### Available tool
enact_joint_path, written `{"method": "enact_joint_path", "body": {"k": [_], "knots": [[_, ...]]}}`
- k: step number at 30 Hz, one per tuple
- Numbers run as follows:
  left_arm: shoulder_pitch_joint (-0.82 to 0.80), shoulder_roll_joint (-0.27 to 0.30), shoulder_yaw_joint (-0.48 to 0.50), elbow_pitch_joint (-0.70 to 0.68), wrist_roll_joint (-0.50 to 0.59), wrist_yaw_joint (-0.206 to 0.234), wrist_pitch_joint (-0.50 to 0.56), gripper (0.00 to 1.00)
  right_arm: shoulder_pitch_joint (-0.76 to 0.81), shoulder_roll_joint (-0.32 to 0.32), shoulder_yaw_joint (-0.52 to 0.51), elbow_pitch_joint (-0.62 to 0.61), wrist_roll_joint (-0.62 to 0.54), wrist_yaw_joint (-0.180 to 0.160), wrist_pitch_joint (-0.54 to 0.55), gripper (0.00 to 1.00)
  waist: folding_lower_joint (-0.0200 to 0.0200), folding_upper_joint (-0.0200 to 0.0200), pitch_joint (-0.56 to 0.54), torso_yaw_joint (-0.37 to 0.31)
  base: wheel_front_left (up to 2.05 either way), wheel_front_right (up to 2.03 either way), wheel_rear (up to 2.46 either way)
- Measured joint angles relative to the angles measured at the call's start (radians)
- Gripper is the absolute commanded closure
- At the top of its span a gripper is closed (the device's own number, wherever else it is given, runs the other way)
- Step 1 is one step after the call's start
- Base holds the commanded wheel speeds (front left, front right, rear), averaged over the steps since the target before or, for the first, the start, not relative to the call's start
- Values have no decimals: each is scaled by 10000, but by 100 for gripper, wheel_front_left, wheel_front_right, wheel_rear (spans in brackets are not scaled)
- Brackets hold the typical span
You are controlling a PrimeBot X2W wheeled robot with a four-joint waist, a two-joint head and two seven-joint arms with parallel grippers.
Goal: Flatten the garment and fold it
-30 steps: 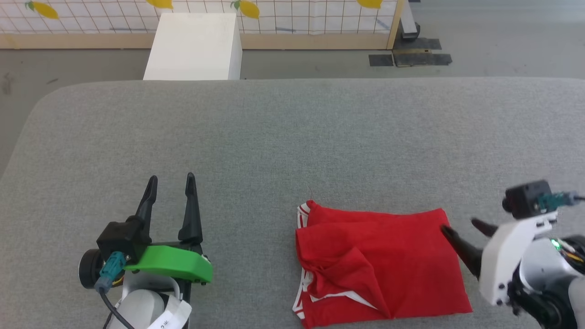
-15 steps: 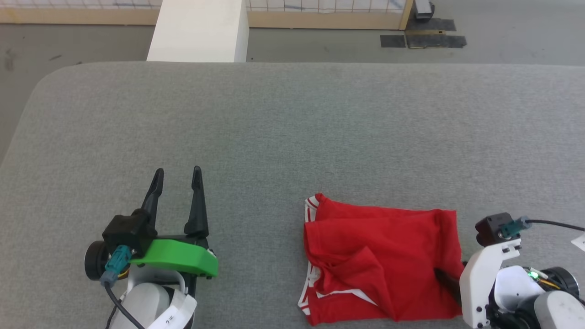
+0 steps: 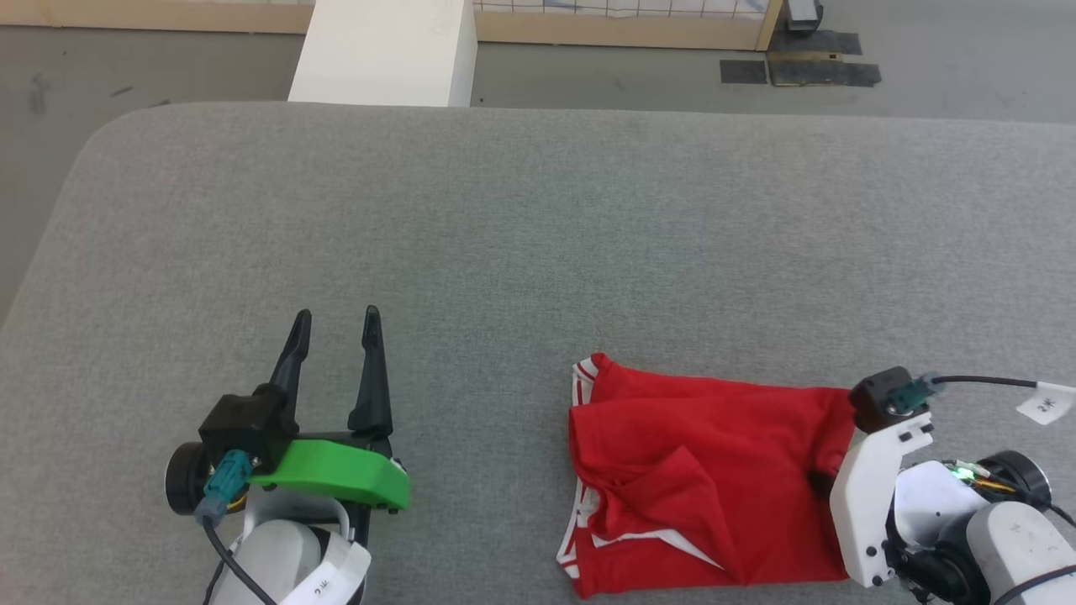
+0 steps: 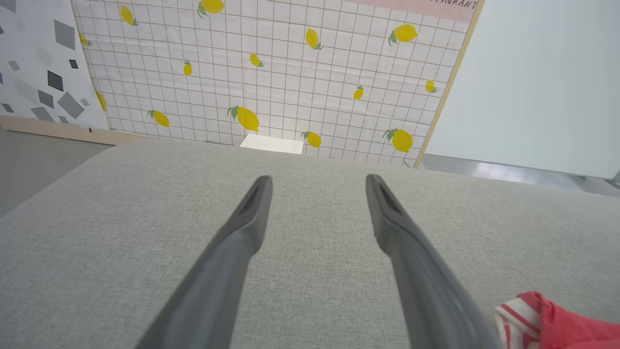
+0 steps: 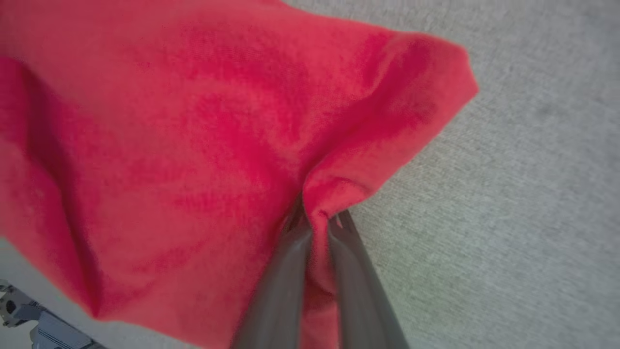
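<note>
We see our right gripper [image 5: 317,218] clamped on a fold of the garment [image 3: 706,470], its two dark fingers drawn together with red cloth bunched between them at the shirt's 3 o'clock edge. The garment lies folded and rumpled on the grey padded surface [image 3: 538,235], toward 5 o'clock in the head view, with red-white striped trim along its 9 o'clock side. Our left gripper [image 3: 337,313] is well apart from it at 8 o'clock, fingers spread and holding nothing, tips pointing to 12 o'clock. A white box [image 3: 387,50] stands beyond the surface at 11 o'clock
</note>
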Motion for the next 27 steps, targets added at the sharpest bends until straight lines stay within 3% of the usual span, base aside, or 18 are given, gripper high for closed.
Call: {"method": "enact_joint_path", "body": {"k": [7,16,21,27], "knots": [[7,-65,67,27,146,-92,-2,0,-209,-1804,953,-1221,376,2,297,100,0,0,-131,-533,0,0,0],[-609,-61,-119,-12,399,-184,0,0,-1302,-4299,489,-1367,734,2,642,100,0,0,158,-1998,0,0,0],[-1316,17,-274,-98,602,-192,144,0,-2108,-4909,-364,-276,692,0,186,100,0,0,717,-2841,0,0,0],[-1959,284,-422,-654,1118,-63,627,0,-3001,-4968,-1354,1799,305,2,-782,100,1,0,1743,-3422,0,0,0]]}}
